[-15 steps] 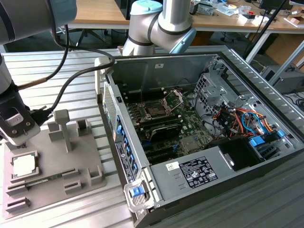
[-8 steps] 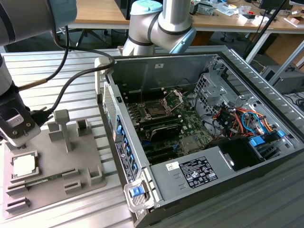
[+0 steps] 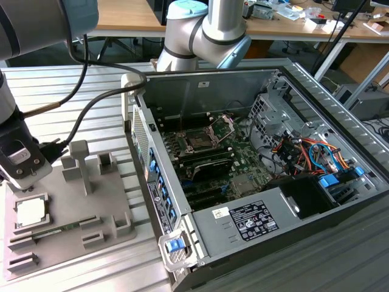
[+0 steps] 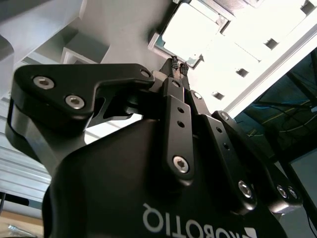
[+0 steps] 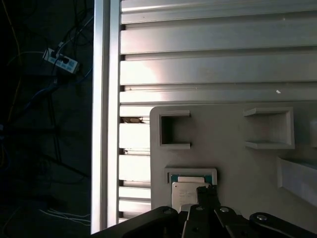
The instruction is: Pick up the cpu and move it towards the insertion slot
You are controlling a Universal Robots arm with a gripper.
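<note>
The cpu (image 3: 30, 211) is not yet lifted. It is seen lying in its recess of the grey tray (image 3: 70, 204), well apart from the insertion slot (image 3: 200, 141) in the open computer case (image 3: 182, 91), so pickup and transfer are both judged outstanding. The gripper (image 4: 179, 66) is poised just above it, fingertips drawn together, nothing clamped. Print is noted on the gripper body and on a white label (image 3: 246, 217) — neither is read off.
</note>
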